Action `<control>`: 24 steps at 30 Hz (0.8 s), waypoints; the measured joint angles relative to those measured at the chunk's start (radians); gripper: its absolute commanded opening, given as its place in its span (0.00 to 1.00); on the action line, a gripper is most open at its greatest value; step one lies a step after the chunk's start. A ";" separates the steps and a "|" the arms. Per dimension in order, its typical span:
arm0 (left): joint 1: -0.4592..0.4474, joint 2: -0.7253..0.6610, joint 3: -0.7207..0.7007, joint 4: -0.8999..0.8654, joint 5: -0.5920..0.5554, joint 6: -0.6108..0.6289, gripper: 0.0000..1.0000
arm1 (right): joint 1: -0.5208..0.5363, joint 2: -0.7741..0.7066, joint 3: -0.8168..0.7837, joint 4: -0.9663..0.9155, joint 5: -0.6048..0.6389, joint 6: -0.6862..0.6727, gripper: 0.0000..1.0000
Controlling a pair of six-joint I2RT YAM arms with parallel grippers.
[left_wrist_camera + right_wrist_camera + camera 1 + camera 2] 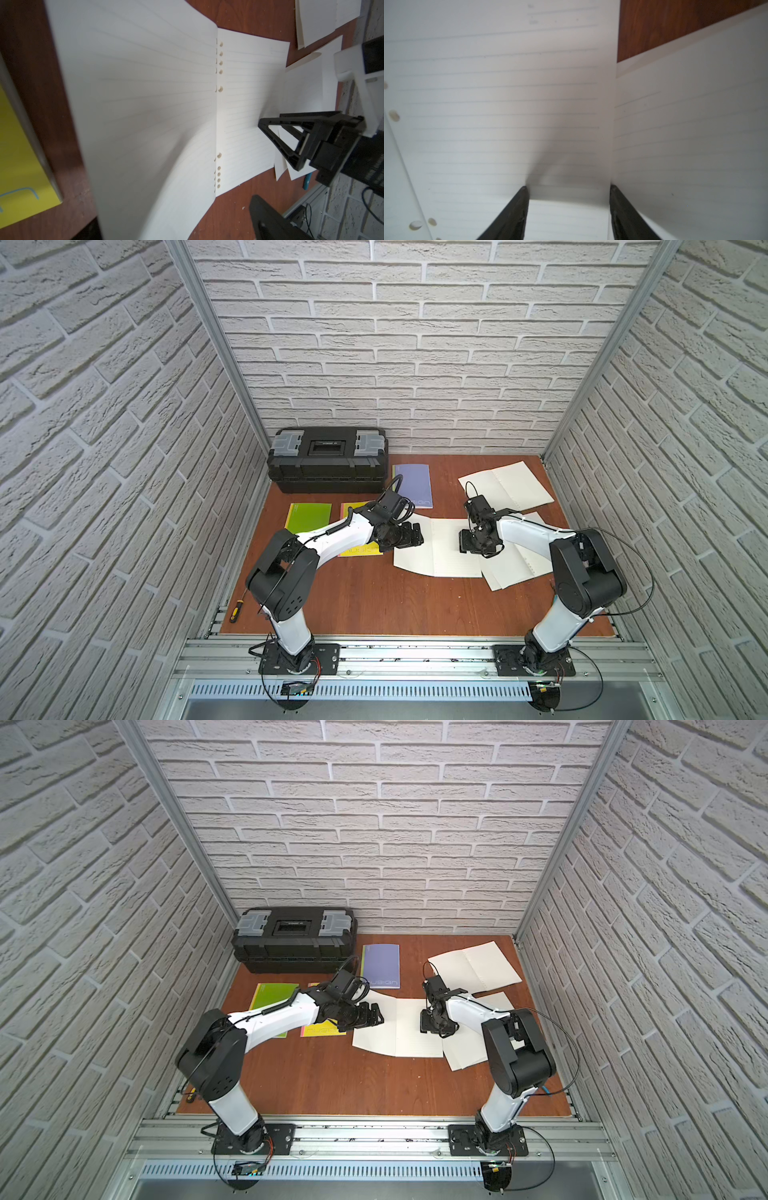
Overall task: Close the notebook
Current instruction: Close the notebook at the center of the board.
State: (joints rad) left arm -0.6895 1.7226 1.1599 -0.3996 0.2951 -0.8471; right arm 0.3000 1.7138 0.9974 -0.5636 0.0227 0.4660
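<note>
toolbox (328, 460): rear left | open notebook (436, 558): centre | screwdriver (236, 611): front-left edge

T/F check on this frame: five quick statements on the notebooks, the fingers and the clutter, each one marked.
1. The centre notebook lies open. True.
2. The right gripper has its fingers shut on a page. False: the fingers stand apart, tips down on the notebook's right page.
3. The toolbox has its lid up. False: the lid is closed.
4. The purple notebook is closed. True.
5. A screwdriver lies at the left edge of the table. True.
</note>
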 measured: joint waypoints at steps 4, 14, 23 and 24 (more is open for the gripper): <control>0.000 0.000 0.000 0.011 0.008 -0.002 0.91 | 0.004 0.000 0.000 0.000 -0.002 0.000 0.62; 0.000 0.000 0.011 -0.002 0.010 0.006 0.66 | 0.004 0.000 0.000 0.000 -0.003 0.000 0.61; 0.004 0.000 0.027 -0.025 -0.002 0.018 0.49 | 0.014 0.000 0.000 0.007 -0.020 0.000 0.61; 0.005 0.000 0.027 -0.027 -0.002 0.018 0.48 | 0.020 0.000 0.001 0.008 -0.022 0.000 0.61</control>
State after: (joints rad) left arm -0.6846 1.7226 1.1866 -0.4271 0.2928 -0.8288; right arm 0.3199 1.7142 0.9985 -0.5560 0.0010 0.4660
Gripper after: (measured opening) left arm 0.494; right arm 0.611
